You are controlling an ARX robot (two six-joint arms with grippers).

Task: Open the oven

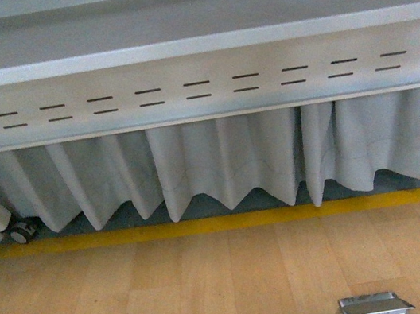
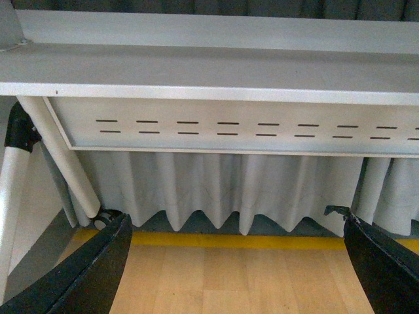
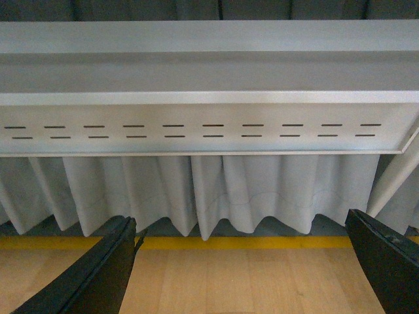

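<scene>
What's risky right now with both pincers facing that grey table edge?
No oven shows in any view, so any reach would be blind. The left pincer and right pincer look below the table edge; rising straight up may strike it. The table leg stands near the left pincer.

the left gripper (image 2: 234, 219) has two matte black plastic fingers (image 2: 85, 275), broad, smooth and curved. the right gripper (image 3: 241, 219) looks alike, with a small nub at one tip.

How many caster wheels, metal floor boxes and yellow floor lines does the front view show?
Caster wheel: 1
Metal floor box: 1
Yellow floor line: 1
Total: 3
</scene>
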